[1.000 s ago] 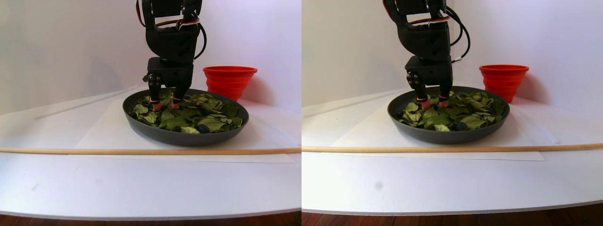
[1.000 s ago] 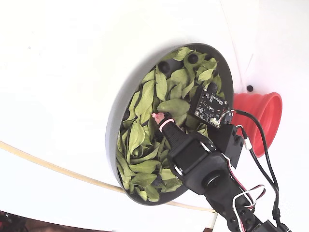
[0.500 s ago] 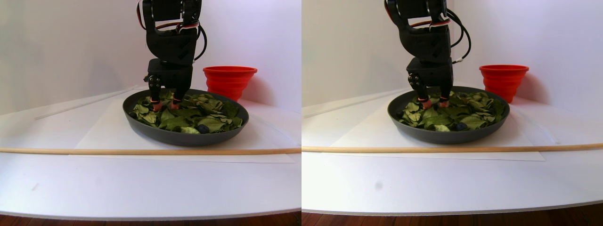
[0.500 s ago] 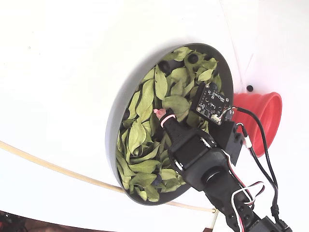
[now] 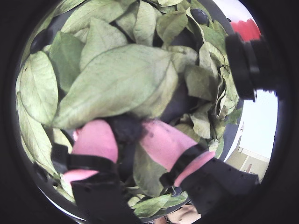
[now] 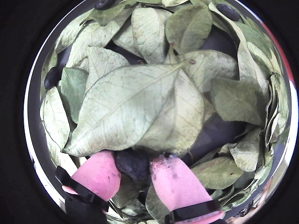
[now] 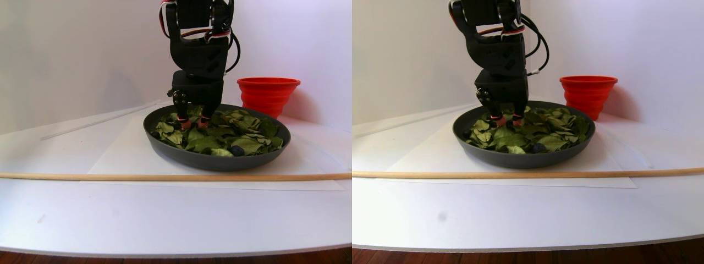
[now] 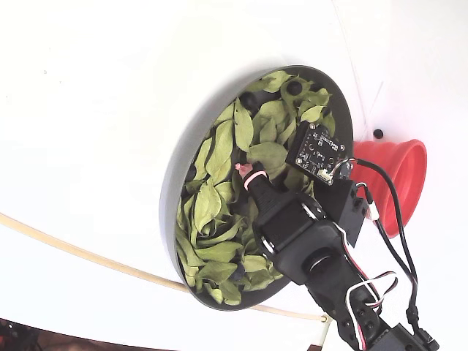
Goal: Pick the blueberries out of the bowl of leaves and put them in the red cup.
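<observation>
Black arm comes down near-vertical into the wide shallow dark grey bowl (image 7: 217, 159), hand (image 6: 135, 173) pointing down at a slant, pink-padded fingertips (image 6: 97, 175) among the light green oval leaves (image 6: 133, 105). Hand is clenched on one small round dark blueberry (image 6: 132, 164): both wrist views show it pinched between the two pink pads, touching each. In a wrist view, same grip (image 5: 125, 133), berry (image 5: 126, 128) half under the edge of a big leaf lying just ahead of the fingertips.

That big leaf's long axis runs diagonally in a wrist view, from lower left beside the left pad up to the right, midrib visible. The berry is round, no readable axis.

More dark berries sit further out from the hand near the bowl rim, e.g. (image 6: 51, 77), one at the near edge in the stereo pair (image 7: 237, 149).

Small bright red ribbed cup (image 7: 268, 94) stands behind the bowl, well apart from the hand, on the white tabletop (image 7: 165, 214).

No legible writing on the small circuit board (image 8: 316, 153) mounted beside the hand.
</observation>
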Controlling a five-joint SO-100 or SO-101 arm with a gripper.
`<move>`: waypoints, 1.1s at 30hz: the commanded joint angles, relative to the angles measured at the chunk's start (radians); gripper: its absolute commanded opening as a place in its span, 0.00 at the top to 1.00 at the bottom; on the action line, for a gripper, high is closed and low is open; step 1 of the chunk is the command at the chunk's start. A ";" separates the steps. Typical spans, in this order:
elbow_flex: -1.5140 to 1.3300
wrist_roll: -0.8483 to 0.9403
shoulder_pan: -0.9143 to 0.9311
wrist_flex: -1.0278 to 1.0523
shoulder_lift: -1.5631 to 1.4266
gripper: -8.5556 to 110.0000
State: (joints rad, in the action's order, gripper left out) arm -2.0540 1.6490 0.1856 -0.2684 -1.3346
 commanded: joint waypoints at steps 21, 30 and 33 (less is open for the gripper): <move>-0.038 0.012 -0.008 0.017 -0.117 0.85; -0.054 0.008 -0.008 0.023 -0.166 0.85; -0.055 0.006 -0.008 0.029 -0.179 0.85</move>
State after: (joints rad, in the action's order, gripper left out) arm -2.1092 1.6628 0.1841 -0.2424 -1.4005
